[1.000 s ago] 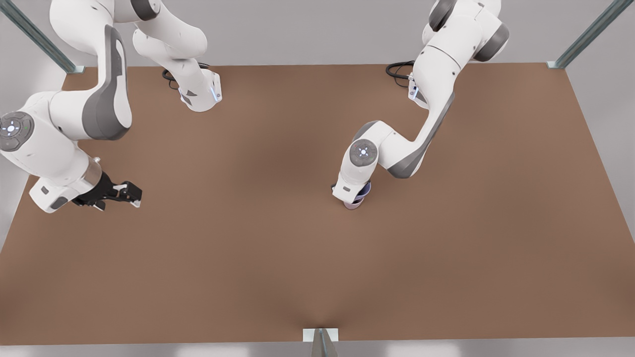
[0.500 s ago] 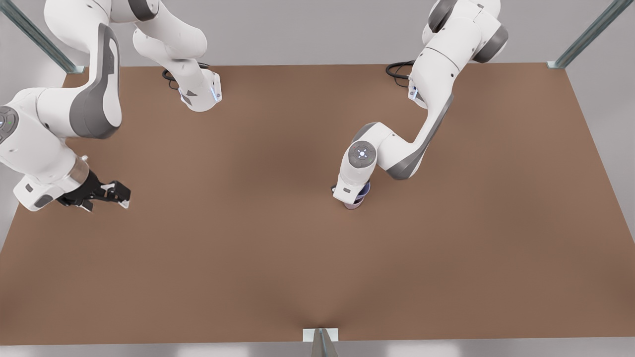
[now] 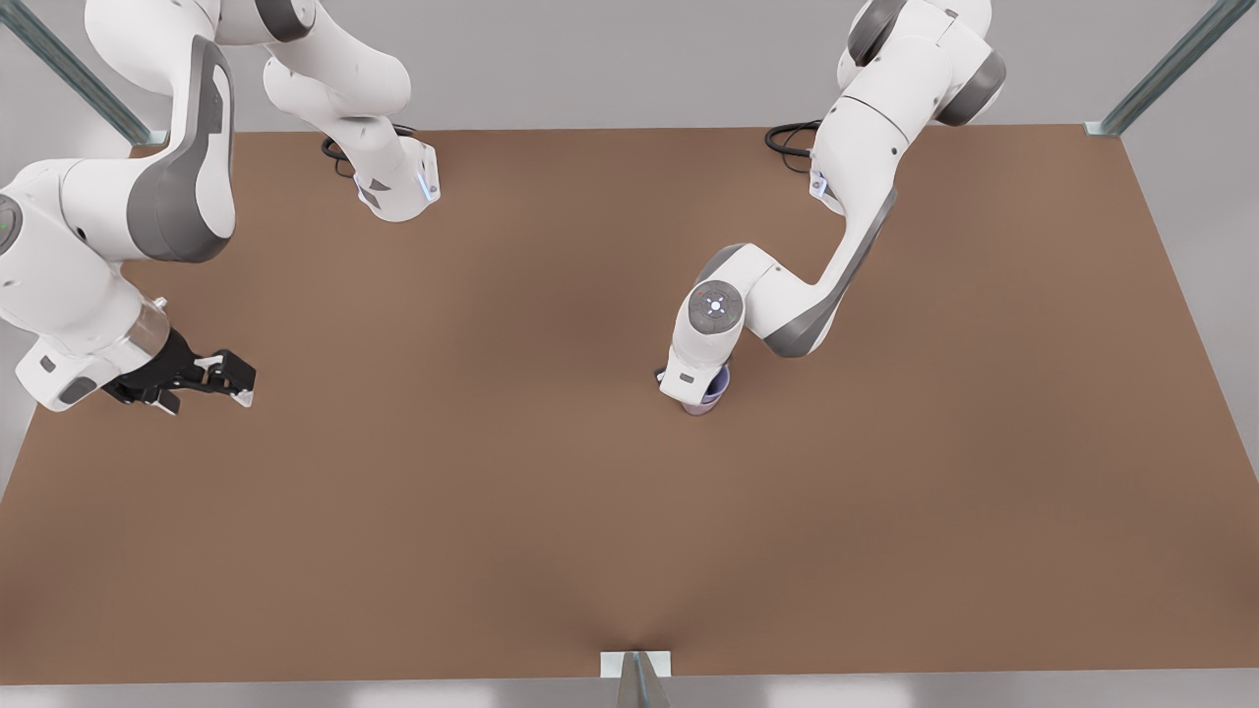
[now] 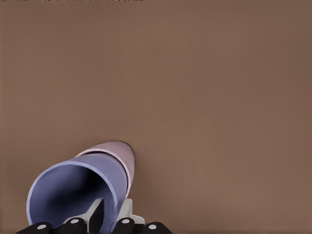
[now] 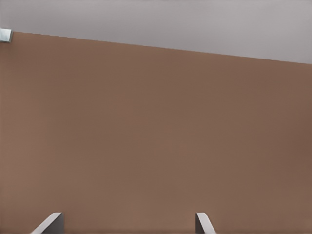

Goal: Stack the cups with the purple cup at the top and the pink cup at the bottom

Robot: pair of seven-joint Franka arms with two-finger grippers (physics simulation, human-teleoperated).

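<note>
Purple cup (image 4: pixel 73 195) nested in pink cup (image 4: pixel 122 158) mid-surface (image 3: pixel 492 492), left claw (image 4: pixel 109 217) pinching purple rim — careless release could tip stack. Right claw (image 3: pixel 221 379) spread, waiting at front view's left.

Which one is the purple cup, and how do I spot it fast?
Find the brown table, then the arm bent down near its middle, the left end effector. The purple cup sits under it, nested inside the pink cup. It is the bluer one with the dark inside; the pink one wraps around it.
</note>
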